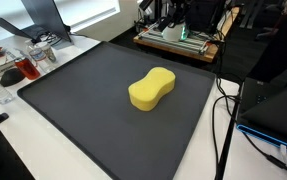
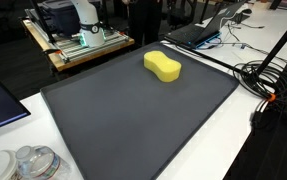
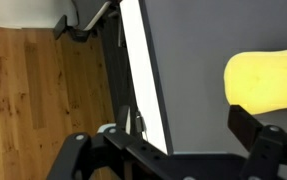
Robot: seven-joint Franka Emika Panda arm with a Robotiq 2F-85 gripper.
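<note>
A yellow, peanut-shaped sponge lies flat on the dark grey mat. The first exterior view shows the gripper at its top edge. In the wrist view my gripper is open, its black fingers spread wide with nothing between them. One finger sits just below the sponge at the right edge of that view. I cannot tell whether it touches the sponge. The other finger hangs past the mat's edge, over the white table border.
Bottles and a cup stand beside the mat. Black cables run along the table's side. A laptop and an equipment cart stand behind. A raised wooden top lies beyond the table.
</note>
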